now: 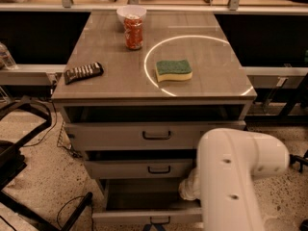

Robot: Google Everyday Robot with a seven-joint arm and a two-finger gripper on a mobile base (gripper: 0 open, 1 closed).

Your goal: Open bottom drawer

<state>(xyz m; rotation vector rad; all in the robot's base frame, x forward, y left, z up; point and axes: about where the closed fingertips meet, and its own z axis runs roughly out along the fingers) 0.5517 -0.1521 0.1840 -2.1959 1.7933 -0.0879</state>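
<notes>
Bottom drawer (126, 216) standing open beneath the tabletop's (115, 88) front edge, gripper (189, 190) low at its right side, largely hidden by the white arm (238, 177), grasp impossible to tell, green sponge (173, 70) mid-tabletop, red can (134, 32) near the far edge

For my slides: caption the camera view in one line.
Bottom drawer pulled out, gripper at its right side partly behind the white arm; sponge, can and snack bar on top.
</notes>
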